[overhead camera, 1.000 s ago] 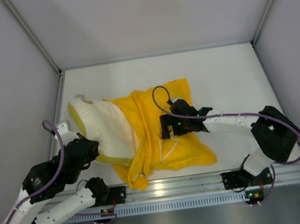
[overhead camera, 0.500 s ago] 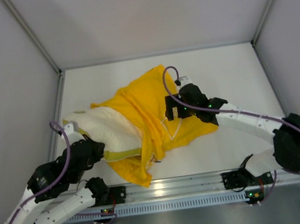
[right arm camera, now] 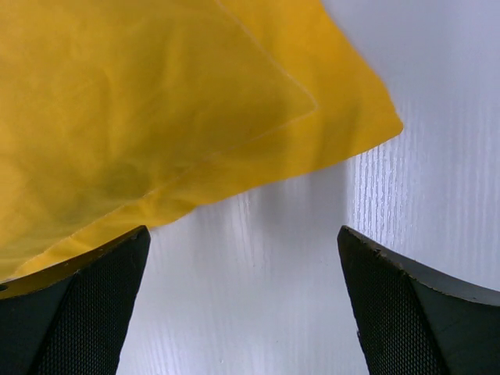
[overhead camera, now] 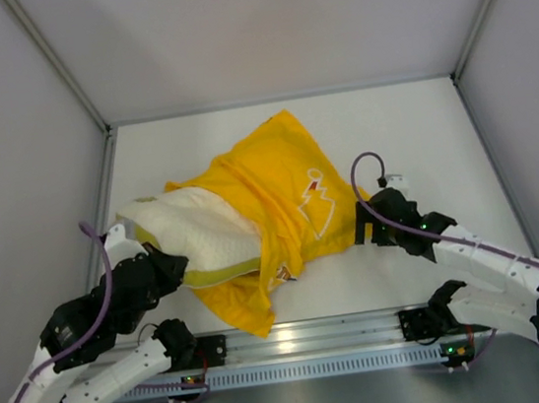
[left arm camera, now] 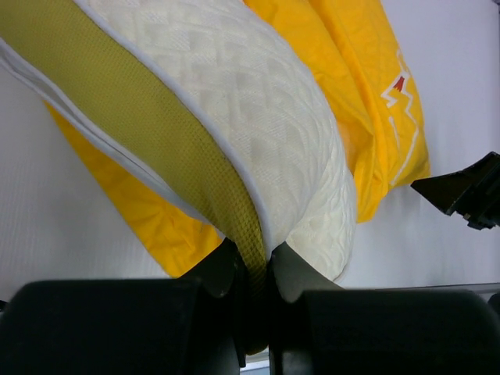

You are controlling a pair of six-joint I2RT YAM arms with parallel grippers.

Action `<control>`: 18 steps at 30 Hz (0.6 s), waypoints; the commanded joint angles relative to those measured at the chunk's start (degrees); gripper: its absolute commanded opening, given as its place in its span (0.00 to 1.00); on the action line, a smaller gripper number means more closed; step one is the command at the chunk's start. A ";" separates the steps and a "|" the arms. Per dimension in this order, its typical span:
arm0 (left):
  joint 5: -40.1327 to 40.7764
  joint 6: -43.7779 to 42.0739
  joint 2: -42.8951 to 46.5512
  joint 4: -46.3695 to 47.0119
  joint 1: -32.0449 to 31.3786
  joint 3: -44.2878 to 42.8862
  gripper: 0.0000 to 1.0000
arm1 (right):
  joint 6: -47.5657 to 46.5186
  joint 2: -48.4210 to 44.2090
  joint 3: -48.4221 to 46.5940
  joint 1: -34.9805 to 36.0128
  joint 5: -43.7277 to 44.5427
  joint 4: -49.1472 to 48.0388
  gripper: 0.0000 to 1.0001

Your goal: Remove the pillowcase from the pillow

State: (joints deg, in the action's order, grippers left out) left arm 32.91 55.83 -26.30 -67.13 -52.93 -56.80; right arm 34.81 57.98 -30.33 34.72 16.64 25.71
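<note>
Left hand [left arm camera: 254,273] is clamped on the pillow [left arm camera: 258,133]: both fingers pinch the olive mesh side band [left arm camera: 156,133] at the near edge, with the quilted cream face bulging just above the grip. From the top view we see the pillow [overhead camera: 189,234] lying on the left half of the bench [overhead camera: 410,133], its left portion bare and its right portion inside the pillowcase [overhead camera: 288,189]. The case is bunched in folds where it meets the cushion, then spreads out toward the far right, with a white outline print [overhead camera: 318,205] facing up. One tail of yellow cloth [overhead camera: 250,313] trails toward the near rail [overhead camera: 366,328], under the pillow's near edge. Right hand [overhead camera: 364,227] sits low over the bench just beside the case's right edge, fingers wide apart and nothing between them. In its wrist view, the right hand [right arm camera: 243,230] frames bare bench [right arm camera: 273,258], with the case's corner [right arm camera: 156,101] lying just ahead. The yellow edge runs close past the tip of the finger on the left of that view; we can't tell whether it touches. The left wrist view shows the case [left arm camera: 351,86] behind the pillow, flat on the bench.
</note>
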 commanded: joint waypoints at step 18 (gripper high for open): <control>2.69 -0.37 0.90 -0.63 0.02 -5.61 0.00 | -3.52 13.82 -3.77 -8.97 1.28 -7.08 1.00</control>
State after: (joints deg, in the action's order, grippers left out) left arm 33.69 55.83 -24.99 -70.22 -52.93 -59.90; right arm 32.45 69.76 -34.11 26.35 14.44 21.87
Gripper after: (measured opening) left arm 0.115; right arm 0.994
